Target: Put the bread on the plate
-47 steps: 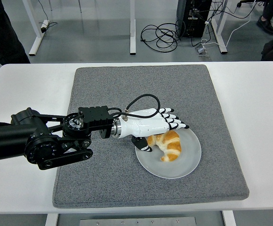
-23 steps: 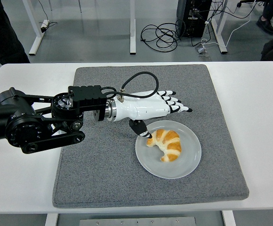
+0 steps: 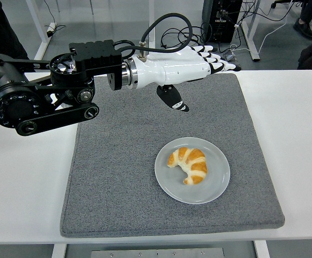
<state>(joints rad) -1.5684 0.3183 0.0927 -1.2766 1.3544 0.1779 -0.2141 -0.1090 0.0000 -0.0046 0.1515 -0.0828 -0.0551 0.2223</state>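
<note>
A white surface [image 3: 296,118] carries a grey mat [image 3: 118,183]. Beyond its far edge lies a grey floor [image 3: 118,43] with white desk legs [image 3: 151,27], coiled black cables [image 3: 183,40], a power strip [image 3: 50,28] and a dark computer tower [image 3: 220,16].

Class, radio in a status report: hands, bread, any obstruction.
Left hand open, raised above grey mat. Golden croissant on round white plate. Nothing obstructing.
</note>
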